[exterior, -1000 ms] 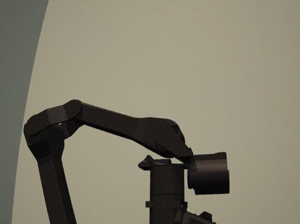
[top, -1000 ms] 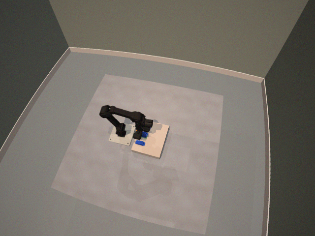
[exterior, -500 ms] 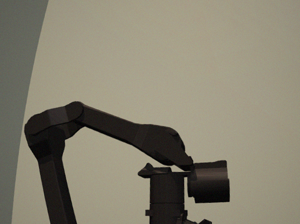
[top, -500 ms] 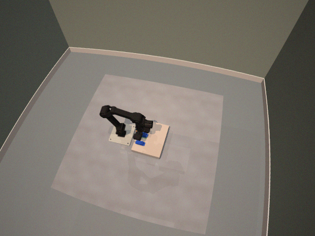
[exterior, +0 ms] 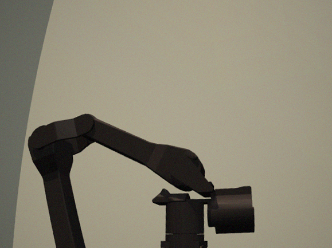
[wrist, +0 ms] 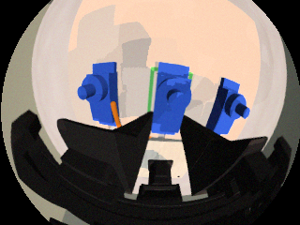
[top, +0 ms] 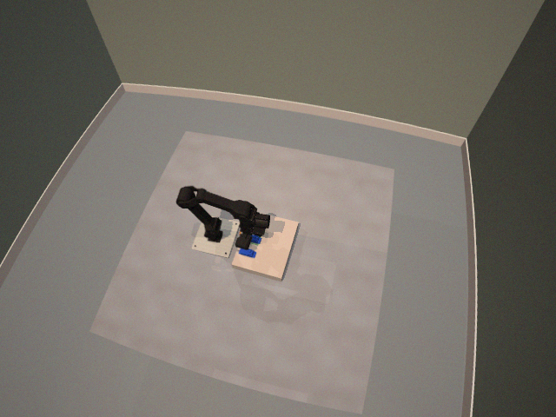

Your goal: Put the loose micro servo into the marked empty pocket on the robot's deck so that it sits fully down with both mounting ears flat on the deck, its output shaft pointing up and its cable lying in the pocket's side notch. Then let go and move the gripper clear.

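Note:
My gripper (wrist: pixel 166 116) (top: pixel 252 237) points down over the peach deck (top: pixel 271 262) (wrist: pixel 197 28) and is shut on a blue micro servo (wrist: pixel 172 100) (top: pixel 255 239). In the wrist view the servo's round shaft boss faces the camera. It covers most of a green pocket outline (wrist: pixel 151 91), whose left side and top right corner show beside it. Its lower end and ears are partly hidden by the fingers, and I cannot tell how far down it sits. An orange cable (wrist: pixel 115 113) shows left of the fingers; which servo it belongs to is unclear.
Two other blue servos stand on the deck, one left (wrist: pixel 100 91) and one right (wrist: pixel 227 105) (top: pixel 247 253) of the held one, both close to the fingers. The pale base plate (top: pixel 204 249) lies beside the deck. The exterior view shows only the arm (exterior: pixel 123 139) against a wall.

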Tool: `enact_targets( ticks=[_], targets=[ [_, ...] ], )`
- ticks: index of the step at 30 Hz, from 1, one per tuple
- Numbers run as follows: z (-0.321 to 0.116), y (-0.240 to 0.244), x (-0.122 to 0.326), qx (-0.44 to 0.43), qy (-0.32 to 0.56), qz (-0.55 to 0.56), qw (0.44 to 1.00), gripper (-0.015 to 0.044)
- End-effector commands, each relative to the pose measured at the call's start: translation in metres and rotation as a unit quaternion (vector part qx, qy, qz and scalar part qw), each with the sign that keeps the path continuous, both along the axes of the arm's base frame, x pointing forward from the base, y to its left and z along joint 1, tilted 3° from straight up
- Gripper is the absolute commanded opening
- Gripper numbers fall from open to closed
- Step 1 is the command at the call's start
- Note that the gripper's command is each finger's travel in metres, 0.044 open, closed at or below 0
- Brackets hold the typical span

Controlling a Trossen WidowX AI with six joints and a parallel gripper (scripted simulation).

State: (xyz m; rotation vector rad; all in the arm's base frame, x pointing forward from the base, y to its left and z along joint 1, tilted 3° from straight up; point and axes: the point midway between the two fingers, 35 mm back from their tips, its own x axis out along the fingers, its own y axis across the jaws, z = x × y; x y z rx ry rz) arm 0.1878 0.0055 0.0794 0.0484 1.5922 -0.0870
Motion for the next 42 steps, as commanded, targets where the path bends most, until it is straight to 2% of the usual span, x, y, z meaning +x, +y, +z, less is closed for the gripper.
enact_targets(
  ticks=[1, 3, 10, 17, 22, 26, 32, 38, 42],
  targets=[
    [-0.003, 0.000, 0.000, 0.001, 0.000, 0.000, 1.000, 0.0000],
    [-0.005, 0.000, 0.000, 0.001, 0.000, 0.000, 1.000, 0.0000],
    [-0.003, 0.000, 0.000, 0.001, 0.000, 0.000, 1.000, 0.0184],
    [0.030, 0.000, -0.001, 0.001, 0.000, 0.000, 1.000, 0.0187],
    [0.032, 0.000, 0.001, 0.001, 0.000, 0.000, 1.000, 0.0187],
    [0.039, 0.000, 0.014, 0.000, 0.000, 0.000, 1.000, 0.0293],
    [0.069, -0.003, 0.060, 0.001, -0.003, 0.001, 1.000, 0.0440],
    [0.092, -0.007, 0.105, 0.000, -0.004, 0.000, 1.000, 0.0440],
    [0.097, -0.007, 0.110, 0.000, -0.005, 0.000, 1.000, 0.0440]
  ],
)
